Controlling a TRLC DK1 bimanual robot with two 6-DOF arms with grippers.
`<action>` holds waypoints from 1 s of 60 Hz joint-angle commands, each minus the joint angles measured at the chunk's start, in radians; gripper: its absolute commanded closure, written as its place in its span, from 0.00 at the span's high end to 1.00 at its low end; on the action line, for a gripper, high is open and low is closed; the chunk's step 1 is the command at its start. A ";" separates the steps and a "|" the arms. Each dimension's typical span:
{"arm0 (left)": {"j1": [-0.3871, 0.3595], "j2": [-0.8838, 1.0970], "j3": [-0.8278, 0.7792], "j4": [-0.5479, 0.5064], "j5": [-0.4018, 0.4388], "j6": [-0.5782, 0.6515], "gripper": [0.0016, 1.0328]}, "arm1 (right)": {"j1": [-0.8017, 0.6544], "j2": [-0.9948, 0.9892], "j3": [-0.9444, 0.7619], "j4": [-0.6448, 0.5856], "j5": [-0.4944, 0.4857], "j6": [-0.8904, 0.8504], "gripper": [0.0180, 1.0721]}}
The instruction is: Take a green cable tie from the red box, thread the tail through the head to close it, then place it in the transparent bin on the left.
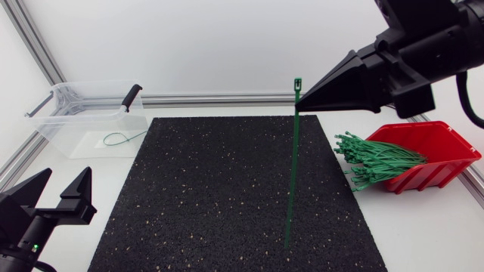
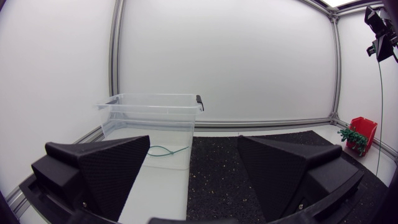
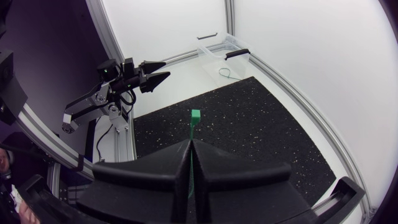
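head: overhead, down | left wrist: low, facing bin (image 2: 149, 118) | right wrist: high | shared: mat (image 1: 212, 189)

Black rubber mat (image 1: 227, 189), flecked all over with small pale specks. Lies flat on the white table (image 1: 431, 234) and covers its middle, with straight edges and square corners. Leaves bare white strips of table along both of its sides and past its far edge. Silver aluminium rail (image 1: 219, 99) along the far side of the table, just beyond the mat's far edge, running parallel to it.
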 commanded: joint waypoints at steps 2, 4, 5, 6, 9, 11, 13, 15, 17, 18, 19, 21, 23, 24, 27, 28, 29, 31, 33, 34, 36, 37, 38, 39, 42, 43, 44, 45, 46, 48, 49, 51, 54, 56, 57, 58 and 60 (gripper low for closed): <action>-0.004 -0.007 -0.038 -0.025 -0.003 -0.001 0.95 | 0.011 0.033 -0.019 0.008 -0.058 0.070 0.06; -0.004 -0.007 -0.038 -0.025 -0.003 0.000 0.95 | 0.011 0.047 -0.018 0.010 -0.080 0.081 0.06; -0.006 -0.007 -0.038 -0.025 -0.003 0.002 0.95 | 0.011 0.050 -0.018 0.011 -0.087 0.084 0.06; -0.006 -0.007 -0.038 -0.025 -0.003 0.004 0.95 | 0.011 0.056 -0.018 0.013 -0.095 0.087 0.06; -0.004 -0.007 -0.038 -0.023 -0.003 0.008 0.95 | 0.009 0.074 -0.019 0.011 -0.132 0.093 0.06; -0.006 -0.007 -0.038 -0.023 -0.003 0.013 0.95 | 0.008 0.085 -0.021 0.013 -0.150 0.094 0.06; -0.004 -0.007 -0.038 -0.022 -0.003 0.016 0.95 | 0.006 0.099 -0.024 0.013 -0.167 0.094 0.06; -0.004 -0.007 -0.038 -0.020 -0.003 0.016 0.95 | 0.006 0.110 -0.027 0.013 -0.173 0.090 0.06; -0.001 -0.007 -0.038 -0.020 -0.003 0.017 0.95 | 0.008 0.117 -0.033 0.016 -0.184 0.088 0.06; 0.000 -0.007 -0.038 -0.020 -0.003 0.017 0.95 | 0.008 0.120 -0.034 0.019 -0.187 0.088 0.06; 0.002 -0.007 -0.040 -0.020 -0.003 0.017 0.95 | 0.008 0.123 -0.039 0.023 -0.189 0.088 0.06; 0.002 -0.008 -0.040 -0.020 -0.003 0.017 0.95 | 0.012 0.123 -0.045 0.031 -0.189 0.085 0.06; 0.000 -0.008 -0.040 -0.017 -0.003 0.017 0.95 | 0.014 0.123 -0.051 0.040 -0.189 0.085 0.06; 0.000 -0.008 -0.038 -0.016 -0.003 0.017 0.95 | 0.014 0.123 -0.053 0.043 -0.189 0.085 0.06; -0.001 -0.008 -0.032 -0.016 0.002 0.017 0.95 | 0.017 0.125 -0.059 0.056 -0.189 0.084 0.06; -0.003 -0.008 -0.029 -0.016 0.011 0.017 0.95 | 0.017 0.126 -0.064 0.060 -0.189 0.082 0.06; -0.001 -0.008 -0.028 -0.017 0.012 0.017 0.95 | 0.017 0.126 -0.065 0.063 -0.189 0.082 0.06; 0.002 -0.008 -0.020 -0.025 0.025 0.017 0.95 | 0.017 0.128 -0.068 0.065 -0.189 0.081 0.06; 0.003 -0.007 -0.014 -0.032 0.034 0.017 0.95 | 0.018 0.128 -0.073 0.065 -0.187 0.076 0.06; 0.003 -0.007 -0.012 -0.032 0.034 0.017 0.95 | 0.018 0.128 -0.076 0.066 -0.189 0.076 0.06; 0.003 -0.007 0.000 -0.032 0.035 0.014 0.95 | 0.020 0.128 -0.080 0.066 -0.187 0.075 0.06; 0.002 -0.007 0.006 -0.032 0.040 0.013 0.96 | 0.021 0.128 -0.080 0.066 -0.187 0.073 0.06; 0.002 -0.005 0.012 -0.034 0.046 0.013 0.96 | 0.021 0.128 -0.084 0.066 -0.187 0.071 0.06; 0.000 -0.002 0.020 -0.039 0.052 0.011 0.96 | 0.024 0.126 -0.085 0.066 -0.187 0.068 0.06; -0.001 0.012 0.054 -0.060 0.072 0.005 0.96 | 0.026 0.125 -0.093 0.076 -0.183 0.068 0.06; -0.001 0.019 0.069 -0.068 0.077 0.000 0.96 | 0.026 0.123 -0.094 0.079 -0.183 0.070 0.06; -0.003 0.027 0.080 -0.074 0.081 -0.004 0.96 | 0.026 0.123 -0.096 0.080 -0.181 0.070 0.06; -0.006 0.050 0.106 -0.081 0.088 -0.016 0.96 | 0.026 0.122 -0.097 0.082 -0.179 0.070 0.06; -0.007 0.064 0.118 -0.083 0.092 -0.021 0.96 | 0.026 0.122 -0.099 0.083 -0.179 0.070 0.06; -0.007 0.090 0.144 -0.088 0.101 -0.027 0.96 | 0.026 0.122 -0.100 0.086 -0.176 0.071 0.06; -0.007 0.102 0.155 -0.088 0.104 -0.029 0.96 | 0.026 0.120 -0.100 0.088 -0.176 0.071 0.06; -0.007 0.127 0.180 -0.089 0.108 -0.030 0.96 | 0.026 0.119 -0.100 0.089 -0.173 0.071 0.06; -0.004 0.153 0.209 -0.089 0.108 -0.030 0.96 | 0.026 0.117 -0.100 0.091 -0.170 0.071 0.06; 0.000 0.170 0.229 -0.089 0.108 -0.030 0.96 | 0.027 0.117 -0.099 0.092 -0.166 0.071 0.06; 0.000 0.177 0.238 -0.088 0.109 -0.030 0.96 | 0.027 0.117 -0.099 0.094 -0.164 0.071 0.06; 0.002 0.187 0.249 -0.088 0.112 -0.030 0.96 | 0.027 0.117 -0.097 0.094 -0.163 0.071 0.06; 0.005 0.200 0.267 -0.088 0.117 -0.030 0.96 | 0.029 0.119 -0.096 0.095 -0.163 0.071 0.06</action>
